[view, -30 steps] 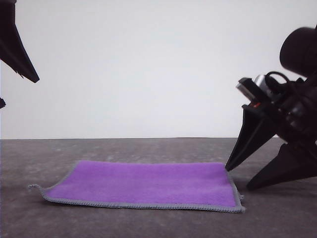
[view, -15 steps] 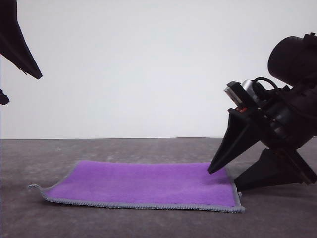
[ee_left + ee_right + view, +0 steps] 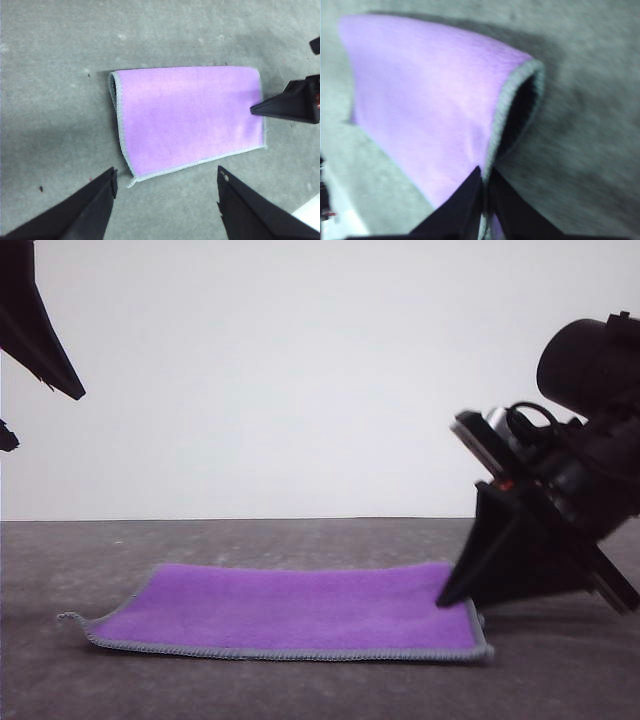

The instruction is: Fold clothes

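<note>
The cloth lies purple side up on the grey table, low in the front view and a little left of centre, folded over into a wide rectangle with grey stitched edging along its near side. Its lower-left corner trails off in a small curled tip.

At the right of that view the right gripper is down at the cloth's right edge, its dark fingertips touching the purple surface near the far right corner. In the right wrist view the two fingers come together to a point at the bottom centre, pinched shut on the stitched edge of the cloth, and the fabric bulges up ahead of them with a dark opening showing under the grey hem.

The left gripper hangs above the table with its jaws spread wide; in the left wrist view the cloth sits mid-frame beyond the gap between the fingers, untouched by them. In the front view, its dark fingers show at the upper left edge, well clear of the cloth.
</note>
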